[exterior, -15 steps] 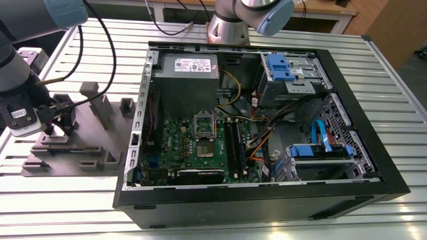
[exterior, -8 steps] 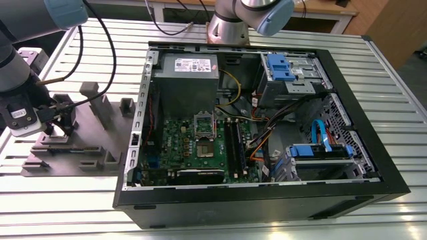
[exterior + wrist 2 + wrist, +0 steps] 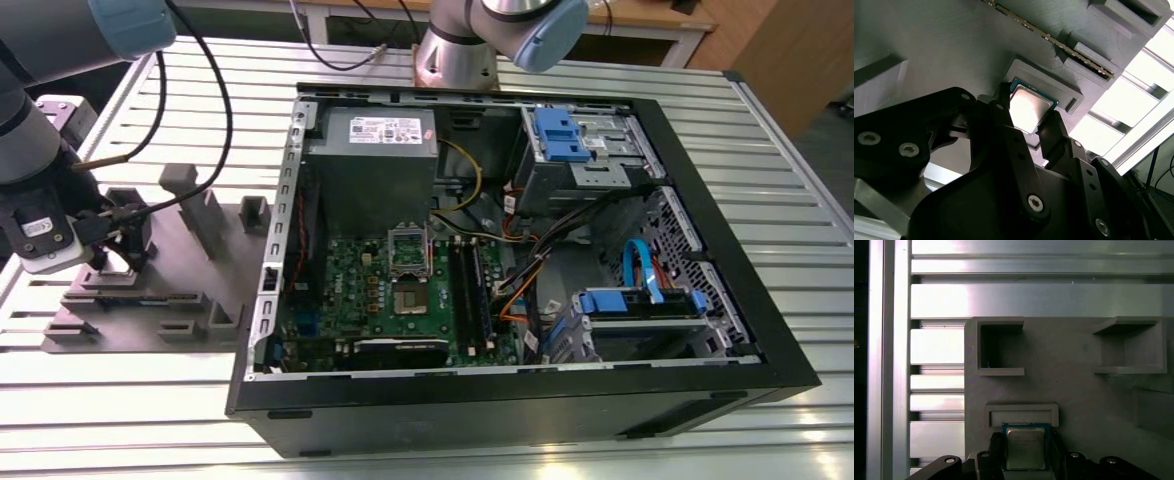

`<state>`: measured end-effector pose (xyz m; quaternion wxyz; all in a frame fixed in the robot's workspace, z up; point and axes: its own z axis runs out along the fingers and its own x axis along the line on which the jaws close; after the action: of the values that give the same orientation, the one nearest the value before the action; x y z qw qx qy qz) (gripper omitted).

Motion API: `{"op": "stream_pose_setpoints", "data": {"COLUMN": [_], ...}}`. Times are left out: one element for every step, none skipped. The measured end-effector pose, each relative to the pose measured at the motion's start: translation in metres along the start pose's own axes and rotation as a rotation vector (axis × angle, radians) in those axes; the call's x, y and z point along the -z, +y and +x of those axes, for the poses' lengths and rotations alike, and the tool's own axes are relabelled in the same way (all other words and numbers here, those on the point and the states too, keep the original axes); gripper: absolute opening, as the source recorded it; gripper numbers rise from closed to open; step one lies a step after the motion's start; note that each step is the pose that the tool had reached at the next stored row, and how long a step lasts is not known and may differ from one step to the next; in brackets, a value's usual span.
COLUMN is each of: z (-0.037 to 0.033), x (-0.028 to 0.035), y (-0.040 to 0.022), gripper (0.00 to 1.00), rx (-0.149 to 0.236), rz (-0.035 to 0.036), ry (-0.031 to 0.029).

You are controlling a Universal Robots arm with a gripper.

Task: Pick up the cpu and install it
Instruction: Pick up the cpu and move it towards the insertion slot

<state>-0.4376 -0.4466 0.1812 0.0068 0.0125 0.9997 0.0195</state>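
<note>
CPU is clamped at 2 opposite edges between the gripper's partly open fingers, at the shallow pocket of the grey fixture plate. The open computer case is seen beside that plate on the slatted table.

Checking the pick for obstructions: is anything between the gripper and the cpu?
Nothing visible does. The gripper sits directly at the cpu on the grey fixture, with no other object between them in both wrist views.

No text is legible. A white label is carried on the power supply in a corner of the computer case; faint unreadable print is borne on the cpu.
</note>
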Motion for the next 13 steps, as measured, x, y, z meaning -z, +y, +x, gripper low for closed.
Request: {"op": "stream_pose_setpoints", "data": {"z": [0.0,0.0,0.0,0.0,0.0,0.0,0.0,0.0,0.0001,0.0001,0.0001,0.0001,0.0001], "x": [0.0,-0.0001,-0.0001,-0.0001,-0.0001,-0.0001,-0.0002,-0.0002,-0.0002,-0.0003,-0.0003,-0.0003,-0.0003], "y": [0.0,0.0,0.0,0.0,0.0,0.0,0.0,0.0,0.0,0.0,0.0,0.0,0.0], "gripper": [0.47,0.47,0.47,0.47,0.47,0.47,0.47,0.47,0.47,0.47,0.47,0.47,0.47], "rx": [0.0,0.0,0.0,0.0,0.0,0.0,0.0,0.0,0.0,0.0,0.0,0.0,0.0], "rz": [0.0,0.0,0.0,0.0,0.0,0.0,0.0,0.0,0.0,0.0,0.0,0.0,0.0], "ry": [0.0,0.0,0.0,0.0,0.0,0.0,0.0,0.0,0.0,0.0,0.0,0.0,0.0]}}
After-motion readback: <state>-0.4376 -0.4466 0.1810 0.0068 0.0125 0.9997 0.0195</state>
